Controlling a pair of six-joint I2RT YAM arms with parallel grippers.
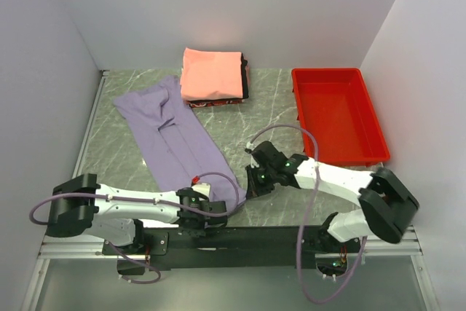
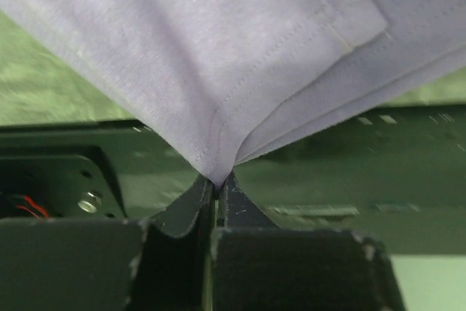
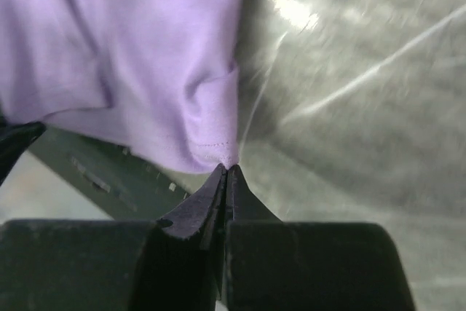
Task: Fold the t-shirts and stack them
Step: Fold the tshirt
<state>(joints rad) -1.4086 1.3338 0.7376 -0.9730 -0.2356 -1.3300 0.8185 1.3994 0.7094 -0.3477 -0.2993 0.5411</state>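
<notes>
- My left tool (image 2: pixel 217 180) is clenched on one near hem corner of the purple shirt (image 1: pixel 172 136).
- My right tool (image 3: pixel 225 170) pinches its other near corner.
- The shirt stretches across the table (image 1: pixel 273 111) from 6 toward 11 o'clock; the folded stack (image 1: pixel 212 76) sits at 12.

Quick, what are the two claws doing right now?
Left claw: closed, pinching a near corner of the purple t-shirt.
Right claw: closed, pinching the same shirt's other near corner.
</notes>
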